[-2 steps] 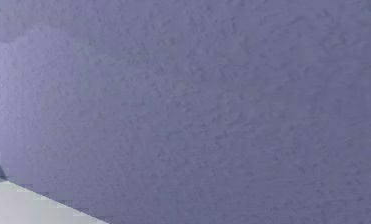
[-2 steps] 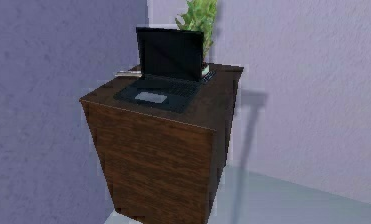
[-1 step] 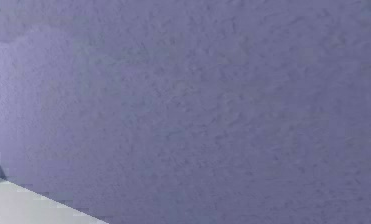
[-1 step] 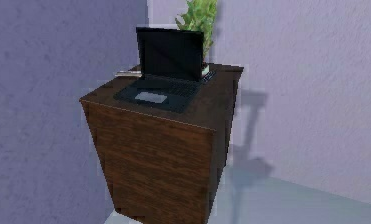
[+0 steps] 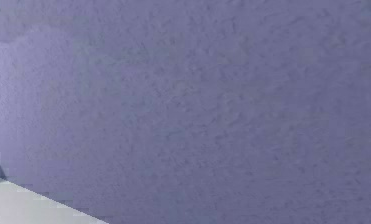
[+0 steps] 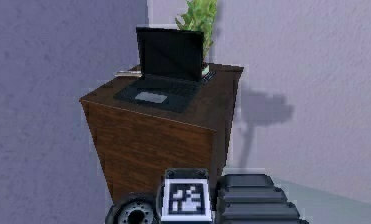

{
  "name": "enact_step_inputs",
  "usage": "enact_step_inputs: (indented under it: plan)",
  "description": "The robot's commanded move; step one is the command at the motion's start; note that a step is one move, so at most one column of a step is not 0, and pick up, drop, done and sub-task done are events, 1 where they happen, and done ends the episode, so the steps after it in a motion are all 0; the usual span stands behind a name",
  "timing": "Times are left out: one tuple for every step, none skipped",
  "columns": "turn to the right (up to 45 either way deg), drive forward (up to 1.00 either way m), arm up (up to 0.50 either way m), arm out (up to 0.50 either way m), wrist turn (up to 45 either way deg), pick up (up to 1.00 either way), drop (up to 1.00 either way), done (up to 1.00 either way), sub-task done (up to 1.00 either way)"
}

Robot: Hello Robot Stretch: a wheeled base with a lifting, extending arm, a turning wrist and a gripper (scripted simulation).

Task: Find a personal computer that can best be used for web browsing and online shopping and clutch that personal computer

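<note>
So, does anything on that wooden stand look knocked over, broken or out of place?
Nothing stands out. The laptop sits open, screen upright, on top of the wooden stand, with a green plant behind it. Nothing looks spilled, tipped or damaged.

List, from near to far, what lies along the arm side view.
White square with black marks → wooden cabinet → open laptop on its top → green plant behind the laptop → purple wall.
</note>
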Motion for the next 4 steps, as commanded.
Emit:
enact_step_inputs:
  plan:
    - [0.0,0.0,0.0,0.44,0.0,0.0,0.0,0.0,0.0]
    - [0.0,0.0,0.0,0.0,45.0,0.0,0.0,0.0,0.0]
    - [0.0,0.0,0.0,0.0,45.0,0.0,0.0,0.0,0.0]
    - [0.0,0.0,0.0,0.0,45.0,0.0,0.0,0.0,0.0]
